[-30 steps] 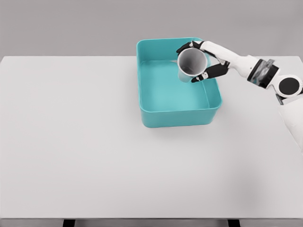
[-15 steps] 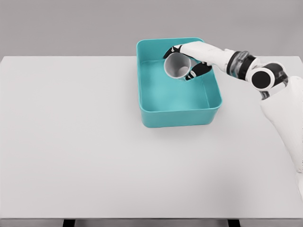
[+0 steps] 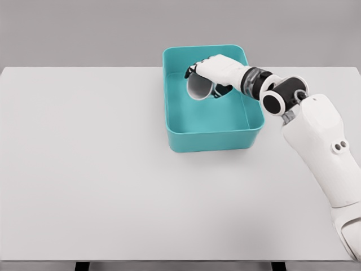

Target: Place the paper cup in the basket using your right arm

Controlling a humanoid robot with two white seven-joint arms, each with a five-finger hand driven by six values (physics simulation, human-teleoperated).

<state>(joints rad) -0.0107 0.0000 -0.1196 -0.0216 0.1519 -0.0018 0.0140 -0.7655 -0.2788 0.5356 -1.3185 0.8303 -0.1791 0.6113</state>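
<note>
A teal rectangular basket [image 3: 213,140] stands on the white table at the back, right of the middle. My right hand [image 3: 207,76] reaches over its far half from the right. The fingers are curled around a white paper cup [image 3: 198,88], which lies tilted with its open mouth facing down and left toward me. Cup and hand sit inside the basket's outline, over the floor near the back wall. Whether the cup touches the floor I cannot tell. The left arm does not show.
The white table [image 3: 101,169] stretches wide to the left and front of the basket. My right forearm [image 3: 316,130] crosses the basket's right rim and runs down the right side of the picture.
The right hand has carried the cup leftward and lower into the basket, and the wrist has turned the cup's mouth further down. The arm has swung closer in on the right.
</note>
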